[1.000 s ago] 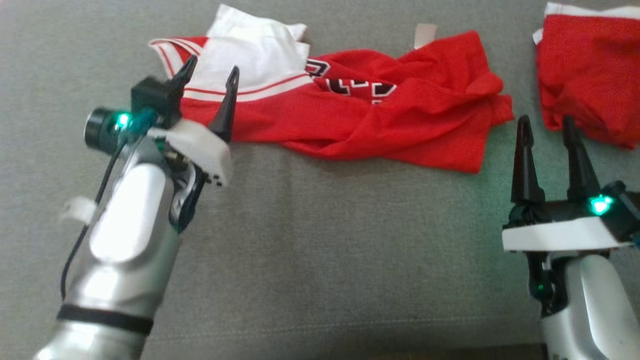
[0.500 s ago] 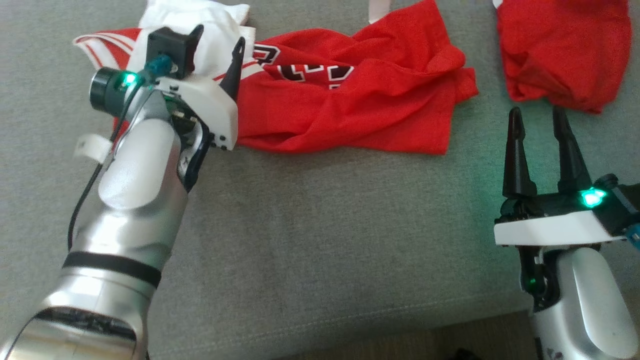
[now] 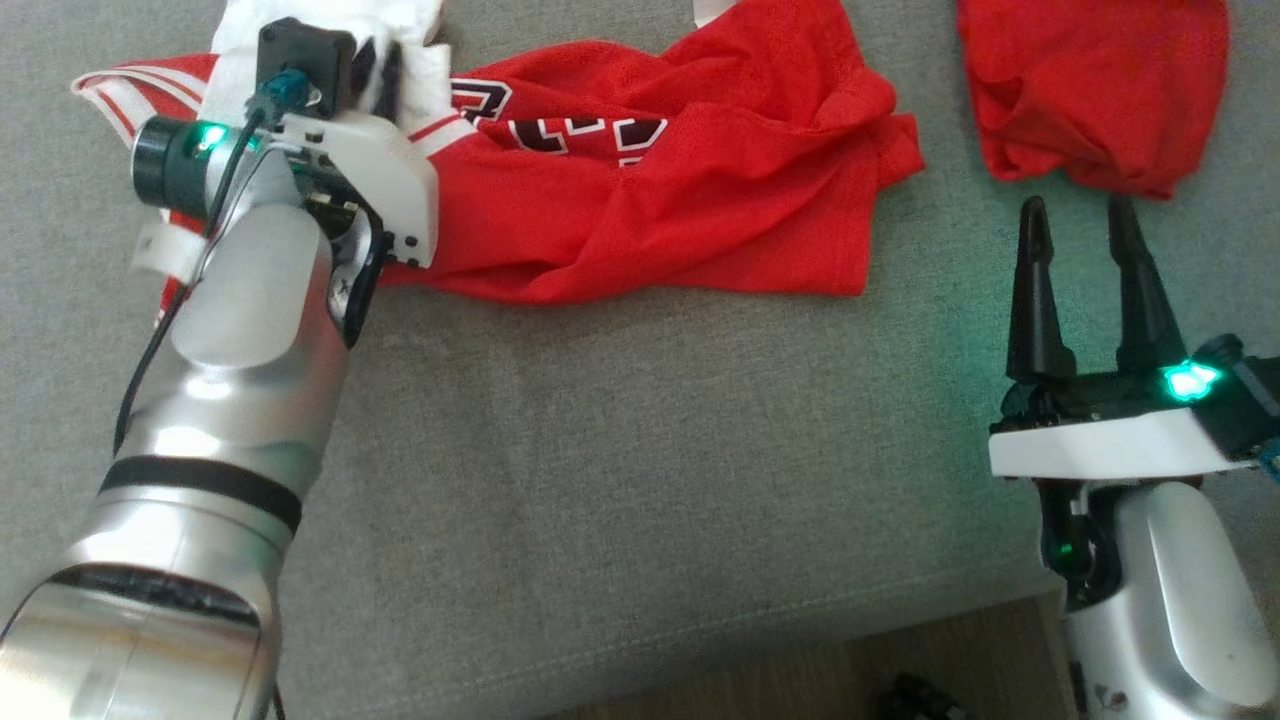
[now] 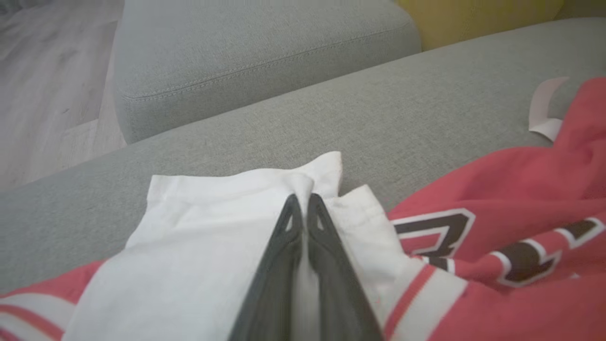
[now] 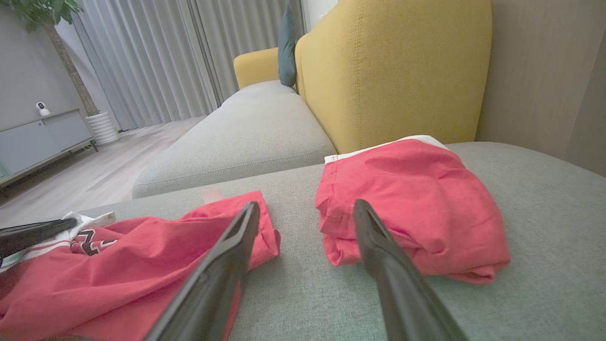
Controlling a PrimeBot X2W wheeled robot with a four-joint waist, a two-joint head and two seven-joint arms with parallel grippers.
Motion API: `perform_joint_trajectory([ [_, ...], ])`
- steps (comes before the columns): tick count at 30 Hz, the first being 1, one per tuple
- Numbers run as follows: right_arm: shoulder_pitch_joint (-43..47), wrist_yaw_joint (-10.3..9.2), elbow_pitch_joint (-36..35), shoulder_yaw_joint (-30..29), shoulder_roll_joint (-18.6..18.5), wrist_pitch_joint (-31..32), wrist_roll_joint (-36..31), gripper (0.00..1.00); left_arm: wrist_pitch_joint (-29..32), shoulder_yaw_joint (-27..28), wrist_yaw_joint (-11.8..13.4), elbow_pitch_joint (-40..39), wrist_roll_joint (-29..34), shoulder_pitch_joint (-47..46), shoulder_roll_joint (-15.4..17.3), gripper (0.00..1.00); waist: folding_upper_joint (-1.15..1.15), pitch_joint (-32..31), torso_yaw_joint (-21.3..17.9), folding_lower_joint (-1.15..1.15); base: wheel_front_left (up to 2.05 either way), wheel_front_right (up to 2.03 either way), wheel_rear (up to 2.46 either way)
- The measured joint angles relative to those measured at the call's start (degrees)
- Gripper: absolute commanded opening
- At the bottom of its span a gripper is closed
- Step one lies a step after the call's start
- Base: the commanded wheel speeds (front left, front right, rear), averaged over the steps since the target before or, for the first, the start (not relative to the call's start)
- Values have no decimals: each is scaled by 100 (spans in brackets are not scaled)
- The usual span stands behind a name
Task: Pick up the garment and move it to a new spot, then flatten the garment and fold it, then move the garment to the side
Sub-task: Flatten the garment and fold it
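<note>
The garment [image 3: 680, 200] — a red jersey with black-and-white lettering, a white sleeve panel and red-striped white trim — lies crumpled across the far part of the grey sofa cushion [image 3: 600, 480]. It stretches from the left of the head view to nearly three quarters of the way across. The left gripper [image 3: 375, 75] is down on the jersey's left end, over the white cloth. In the left wrist view its two dark fingers [image 4: 277, 265] stand pressed together with a thin ridge of white fabric pinched between them and the cloth puckered up around their tips. It is clamped on the garment's white part, while the rest of the jersey rests on the cushion.

The right gripper [image 3: 1077, 212] is held over bare cushion at the right, its fingers spread wide with nothing between them. They point toward the gap between the jersey's right hem and a second red piece [image 3: 1090, 90]. That piece lies in a compact folded heap at the far right, apart from the jersey, with a white edge showing at its back in the right wrist view. A small pale strip [image 4: 544, 109] lies on the cushion just beyond the jersey's upper edge. Behind the cushion stands a yellow backrest [image 5: 393, 71], and another grey seat section [image 4: 260, 61] extends beyond.
</note>
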Motion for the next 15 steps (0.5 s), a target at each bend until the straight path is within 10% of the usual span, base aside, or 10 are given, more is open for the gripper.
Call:
perform_joint_trajectory([
  [15,20,0,25,-210,-1,-1,-78,100,-675,215,310,-921,-234,225,-56,0,0,-379,462,-1,0,0,0],
])
